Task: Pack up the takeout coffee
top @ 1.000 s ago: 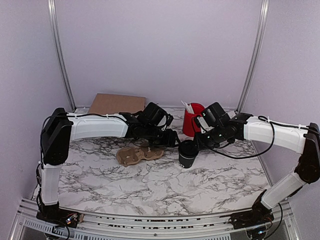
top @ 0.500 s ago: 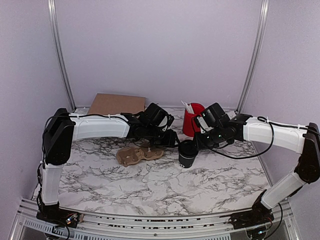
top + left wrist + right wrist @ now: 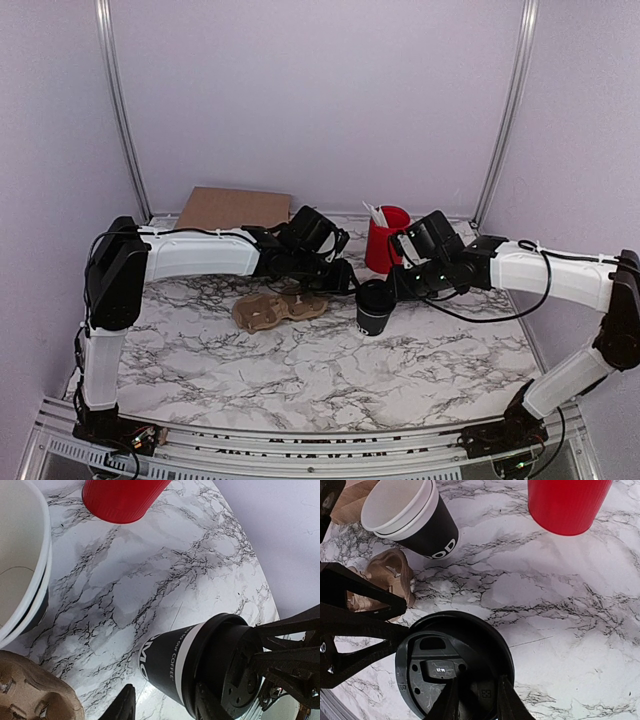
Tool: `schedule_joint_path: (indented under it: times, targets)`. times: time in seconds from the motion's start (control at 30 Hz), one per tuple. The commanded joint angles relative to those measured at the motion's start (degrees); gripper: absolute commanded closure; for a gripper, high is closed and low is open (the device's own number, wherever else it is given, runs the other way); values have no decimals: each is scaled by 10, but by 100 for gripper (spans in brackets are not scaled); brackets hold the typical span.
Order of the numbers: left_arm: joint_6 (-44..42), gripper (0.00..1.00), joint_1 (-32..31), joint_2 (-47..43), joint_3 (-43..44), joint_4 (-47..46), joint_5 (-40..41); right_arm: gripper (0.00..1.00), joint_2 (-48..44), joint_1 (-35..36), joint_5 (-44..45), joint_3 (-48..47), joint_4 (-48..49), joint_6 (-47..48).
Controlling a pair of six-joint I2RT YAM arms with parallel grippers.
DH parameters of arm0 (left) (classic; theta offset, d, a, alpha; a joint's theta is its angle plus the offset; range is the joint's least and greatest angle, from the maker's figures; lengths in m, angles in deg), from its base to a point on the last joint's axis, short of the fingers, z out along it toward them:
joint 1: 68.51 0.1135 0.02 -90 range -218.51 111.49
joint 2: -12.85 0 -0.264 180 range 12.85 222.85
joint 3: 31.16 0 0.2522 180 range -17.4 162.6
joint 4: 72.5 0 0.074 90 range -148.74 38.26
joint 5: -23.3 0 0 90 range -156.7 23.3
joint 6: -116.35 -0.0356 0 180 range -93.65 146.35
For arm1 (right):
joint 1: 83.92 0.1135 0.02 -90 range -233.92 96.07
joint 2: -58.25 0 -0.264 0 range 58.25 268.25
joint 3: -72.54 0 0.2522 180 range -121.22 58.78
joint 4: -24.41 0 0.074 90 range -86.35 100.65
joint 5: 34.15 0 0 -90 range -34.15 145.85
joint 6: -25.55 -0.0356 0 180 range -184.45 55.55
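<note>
- Trouble, if it came, looked likely to start at the coffee cup (image 3: 375, 307). It stood upright on the table (image 3: 300, 370), just in front of the red cup (image 3: 385, 238) and slightly to its left. It was not yet in the cardboard carrier (image 3: 275, 308), which lay farther left of the red cup.
- At the cup's wall, the left gripper (image 3: 165, 706) was only beside it, with jaws half open. I judged that a lopsided squeeze could shove the cup over or dent the paper.
- On the lid (image 3: 435, 645), the right gripper (image 3: 477, 700) rested with its jaws nearly together, and I could not tell whether it pinched anything. A lift from there alone might pop the lid and spill.
- With both grippers crowding one cup, they might well knock together.
- Left of the red cup stood the stack of empty cups (image 3: 415, 517). A careless swing toward the carrier could clip it.
</note>
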State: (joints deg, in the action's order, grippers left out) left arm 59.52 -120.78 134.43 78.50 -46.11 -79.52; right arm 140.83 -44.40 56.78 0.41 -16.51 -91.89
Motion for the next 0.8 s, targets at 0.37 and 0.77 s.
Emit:
schedule_joint_path:
  times: [0.37, 0.77]
  targets:
    - [-5, 60, -13, 47, -31, 33, 10, 74, -16, 5, -24, 70, -16, -34]
    - [-4, 61, -14, 60, -42, 45, 17, 74, -16, 5, -38, 106, 7, -50]
